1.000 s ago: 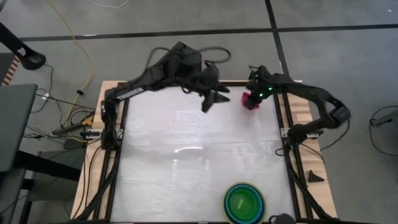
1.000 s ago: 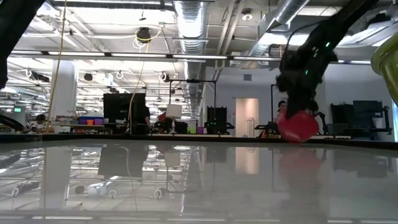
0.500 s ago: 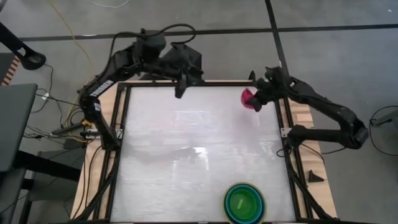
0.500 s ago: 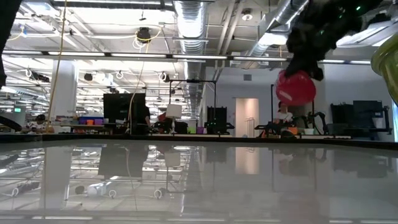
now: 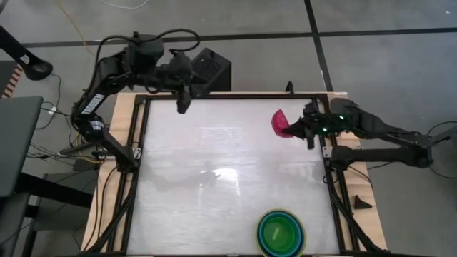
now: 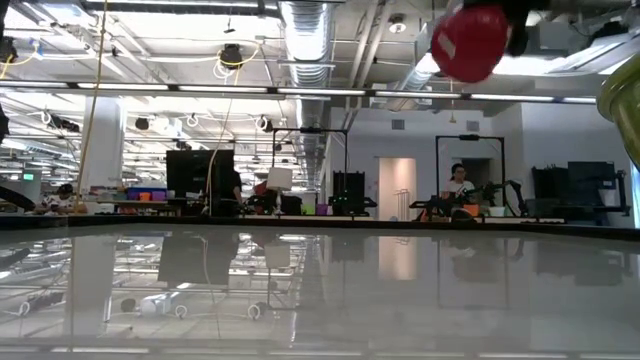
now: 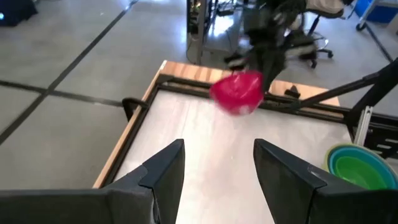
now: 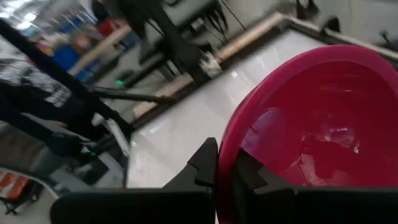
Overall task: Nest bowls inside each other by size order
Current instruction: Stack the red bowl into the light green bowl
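My right gripper (image 5: 291,130) is shut on the small magenta-pink bowl (image 5: 278,123), held high over the table's far right part; it also shows in the low view (image 6: 468,42) and in the left wrist view (image 7: 237,92). A nested stack of bowls (image 5: 280,233), lime green innermost with teal, light blue and olive rims around it, stands on its base at the table's near right edge. My left gripper (image 5: 182,104) is open and empty above the table's far left edge. My right gripper pinches the magenta-pink bowl's rim (image 8: 225,152), one finger inside (image 8: 261,177) the bowl and one outside (image 8: 202,165). The fingers come level from the table's right side. The bowl is lifted clear of the table and tipped on its side.
The white tabletop (image 5: 221,178) lies bare between the arms and the bowl stack. A dark frame (image 5: 335,207) runs along the table's edges. A person (image 6: 460,185) sits in the room far behind the table.
My right gripper has risen with the magenta-pink bowl, lifting it off the table and well clear, and has moved a little toward the near edge; the bowl has tipped onto its side. My left arm has drawn back toward the table's far left corner.
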Robot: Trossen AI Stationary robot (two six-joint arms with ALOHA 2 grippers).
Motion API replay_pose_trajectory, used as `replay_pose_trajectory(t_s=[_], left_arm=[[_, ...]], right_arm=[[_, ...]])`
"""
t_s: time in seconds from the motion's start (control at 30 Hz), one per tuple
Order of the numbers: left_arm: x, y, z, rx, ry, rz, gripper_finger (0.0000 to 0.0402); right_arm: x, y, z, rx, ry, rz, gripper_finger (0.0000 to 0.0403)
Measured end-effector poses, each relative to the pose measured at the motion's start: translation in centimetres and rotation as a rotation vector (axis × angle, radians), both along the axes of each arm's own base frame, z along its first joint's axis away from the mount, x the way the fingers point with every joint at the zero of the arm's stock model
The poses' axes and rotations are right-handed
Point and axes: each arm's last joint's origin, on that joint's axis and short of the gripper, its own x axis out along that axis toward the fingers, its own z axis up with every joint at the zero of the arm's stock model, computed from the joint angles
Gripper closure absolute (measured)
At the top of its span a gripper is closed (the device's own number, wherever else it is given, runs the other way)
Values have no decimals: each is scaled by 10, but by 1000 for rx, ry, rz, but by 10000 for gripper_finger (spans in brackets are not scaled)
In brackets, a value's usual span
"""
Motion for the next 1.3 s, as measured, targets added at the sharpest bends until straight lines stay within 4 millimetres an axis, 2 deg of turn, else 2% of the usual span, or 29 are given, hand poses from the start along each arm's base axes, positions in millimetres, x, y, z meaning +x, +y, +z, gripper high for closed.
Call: replay_pose_trajectory(t_s=[0.13,0.3,0.53,0.77,0.97,1.17,1.3], left_arm=[[-17,-6,3,-28,23,14,222],[-34,-15,6,-47,37,30,222],[-46,-20,-5,-80,87,84,222],[-47,-19,-38,-122,133,165,222],[-47,-19,-73,-184,86,200,222],[-49,-19,-103,-244,10,235,222],[-50,-20,-116,-279,-20,249,222]], right_arm=[[-9,17,10,-29,-93,5,365],[-11,38,14,-20,-136,74,365],[5,77,7,46,-70,260,365],[26,125,1,121,-51,446,365],[24,168,-18,195,94,576,365],[15,198,-45,145,316,584,365],[20,214,-52,64,397,561,365]])
